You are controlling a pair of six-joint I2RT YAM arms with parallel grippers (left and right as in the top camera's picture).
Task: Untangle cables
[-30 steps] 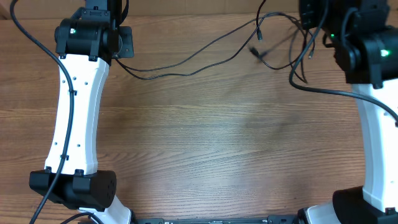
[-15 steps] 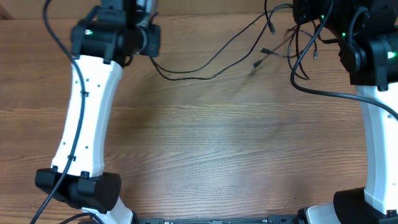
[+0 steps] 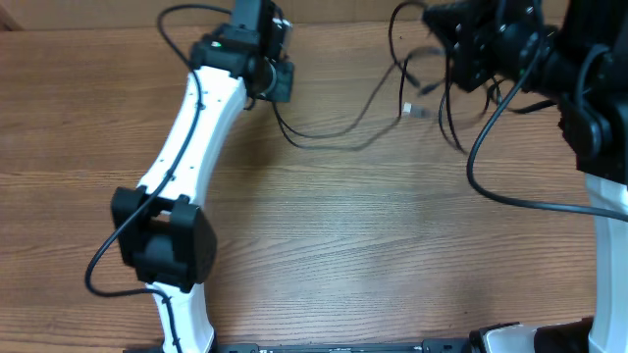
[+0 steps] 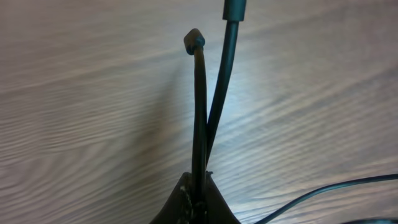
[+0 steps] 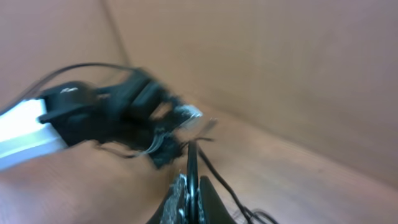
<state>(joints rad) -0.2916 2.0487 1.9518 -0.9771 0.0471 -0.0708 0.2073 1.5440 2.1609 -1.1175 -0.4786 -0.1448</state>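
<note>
Field note. My left gripper [image 4: 196, 198] has its jaws pressed together on two thin black cords, the dark tip [image 4: 194, 41] of one sticking up beside the other. My right gripper [image 5: 189, 198] is also clamped on a cord, but that view is blurred and I cannot tell how many strands it holds.

The cables [image 3: 329, 135] hang between my two hands at the far side of the table [image 3: 343, 245]. One long strand sags to the wood, and the silvery plugs [image 3: 413, 111] dangle near my right.

My judgement is that I am partway. One strand is drawn out, the loops by the right gripper are crossed, and no cord is laid out on its own yet.
</note>
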